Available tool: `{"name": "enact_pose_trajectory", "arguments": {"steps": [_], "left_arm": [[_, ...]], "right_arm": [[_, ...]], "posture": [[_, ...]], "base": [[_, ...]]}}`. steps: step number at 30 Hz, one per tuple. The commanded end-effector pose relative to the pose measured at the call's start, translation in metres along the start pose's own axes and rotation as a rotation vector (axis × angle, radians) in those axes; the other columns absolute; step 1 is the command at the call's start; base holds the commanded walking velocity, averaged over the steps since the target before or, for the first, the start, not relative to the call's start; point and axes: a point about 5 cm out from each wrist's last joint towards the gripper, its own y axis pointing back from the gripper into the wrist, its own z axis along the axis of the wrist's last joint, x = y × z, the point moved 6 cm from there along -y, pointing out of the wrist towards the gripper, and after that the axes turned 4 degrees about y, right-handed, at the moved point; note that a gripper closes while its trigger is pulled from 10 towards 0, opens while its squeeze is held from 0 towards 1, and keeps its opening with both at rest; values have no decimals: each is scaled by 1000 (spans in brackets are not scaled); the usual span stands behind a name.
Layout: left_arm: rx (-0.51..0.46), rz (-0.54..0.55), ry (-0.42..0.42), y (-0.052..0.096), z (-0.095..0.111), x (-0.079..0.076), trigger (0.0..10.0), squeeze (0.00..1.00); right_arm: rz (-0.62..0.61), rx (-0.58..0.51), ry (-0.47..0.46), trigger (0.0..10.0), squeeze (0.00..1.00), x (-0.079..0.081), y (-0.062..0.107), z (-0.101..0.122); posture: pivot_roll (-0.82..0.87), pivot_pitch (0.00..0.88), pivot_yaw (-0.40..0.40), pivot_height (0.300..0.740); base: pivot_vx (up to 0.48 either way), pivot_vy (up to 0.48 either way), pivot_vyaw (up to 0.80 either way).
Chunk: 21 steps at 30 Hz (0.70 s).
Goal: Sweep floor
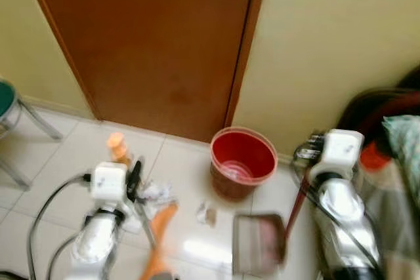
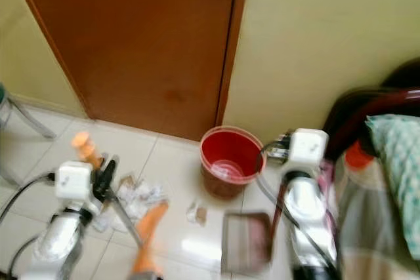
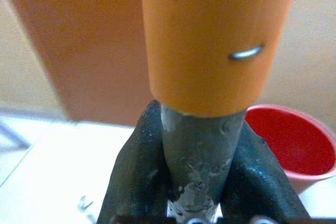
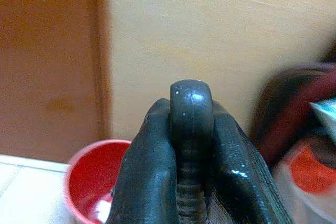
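broom point(image 3: 202, 145) in left jaws, dustpan point(image 1: 258, 243) handle in right; red bucket point(image 1: 243, 160) has a white scrap in it.

red bucket point(image 2: 229, 159): far centre, by door point(image 2: 151, 44) | dustpan point(image 2: 247, 242): near, just right | paper scraps point(image 2: 141, 195): left floor | broom point(image 2: 149, 227): near left

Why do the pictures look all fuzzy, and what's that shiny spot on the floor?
Both eye views are motion-blurred, worst at the broom and dustpan; the shiny floor patch is glare. In the left wrist view the broom handle sits close and soft.
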Motion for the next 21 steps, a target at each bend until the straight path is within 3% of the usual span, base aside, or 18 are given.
{"name": "enact_pose_trajectory", "arguments": {"steps": [1, 8, 12, 16, 21], "left_arm": [[-7, 5, -25, -1, 3, -1, 10000, 0], [9, -12, -26, -4, 0, -6, 10000, 0], [4, -76, -32, -11, 2, -18, 10000, 0], [-48, -167, -56, -26, 15, -40, 10000, 0], [-80, -257, -82, -36, 23, -62, 10000, 0]], "right_arm": [[-34, -20, -6, 10000, 0, -14, 1, 4], [-61, -5, 7, 10000, 0, -18, 0, 1], [-105, 23, -18, 10000, 0, -23, -4, -4], [-242, 96, -26, 10000, 0, -41, -9, -17], [-335, 157, -31, 10000, 0, -53, -10, -29]], "posture": [[69, 156, -22, 740], [69, 165, -22, 740], [73, 169, -23, 740], [74, 173, -22, 740], [75, 169, -19, 740]], "base": [[0, 0, 0], [0, 0, 0], [0, 0, 0], [0, 0, 0], [0, 0, 0]]}}
